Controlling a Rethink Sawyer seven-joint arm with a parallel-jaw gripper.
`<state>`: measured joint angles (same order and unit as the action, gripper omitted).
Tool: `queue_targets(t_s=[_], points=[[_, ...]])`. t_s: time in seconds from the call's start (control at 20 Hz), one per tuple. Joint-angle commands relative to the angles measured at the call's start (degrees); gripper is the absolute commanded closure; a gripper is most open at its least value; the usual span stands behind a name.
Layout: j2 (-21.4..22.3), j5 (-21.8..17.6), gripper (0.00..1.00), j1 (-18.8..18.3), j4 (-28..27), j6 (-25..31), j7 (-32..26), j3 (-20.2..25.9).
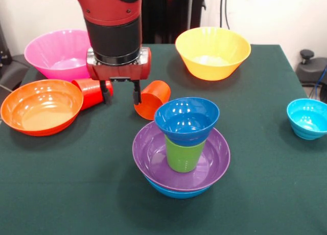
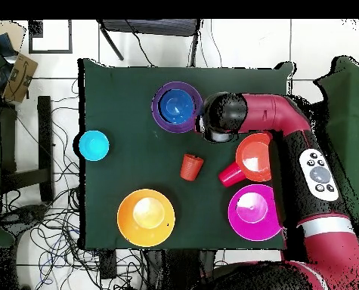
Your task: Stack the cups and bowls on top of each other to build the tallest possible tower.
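Note:
The tower stands at the front middle: a blue bowl (image 1: 176,190) at the bottom, a purple bowl (image 1: 153,161) in it, a lime green cup (image 1: 184,154) upright in that, and a small dark blue bowl (image 1: 186,120) on top. It also shows in the overhead view (image 2: 177,106). My gripper (image 1: 121,94) is open and empty, well above the table to the left of the tower. It hangs between a red cup (image 1: 92,92) and an orange cup (image 1: 152,98), both lying on their sides. The pink bowl (image 1: 59,53) sits on the table, apart from the tower.
An orange bowl (image 1: 41,106) sits beside the red cup. A yellow bowl (image 1: 212,51) stands at the back right and a small cyan bowl (image 1: 308,117) near the right edge. In the overhead view my arm (image 2: 273,113) covers the gripper.

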<state>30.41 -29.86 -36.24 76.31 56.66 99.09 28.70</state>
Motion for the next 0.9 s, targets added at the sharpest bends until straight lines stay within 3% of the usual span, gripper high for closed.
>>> queue_targets(t_s=[0.05, 0.3, 0.9], points=[[-0.98, -7.27, 0.0, -1.26, -2.74, 0.84, -20.65, 1.89], [0.73, -7.87, 0.0, -3.7, -0.55, -0.29, -22.89, 2.19], [-3.07, -9.7, 0.0, -9.62, -1.75, -0.31, -28.76, 4.41]])
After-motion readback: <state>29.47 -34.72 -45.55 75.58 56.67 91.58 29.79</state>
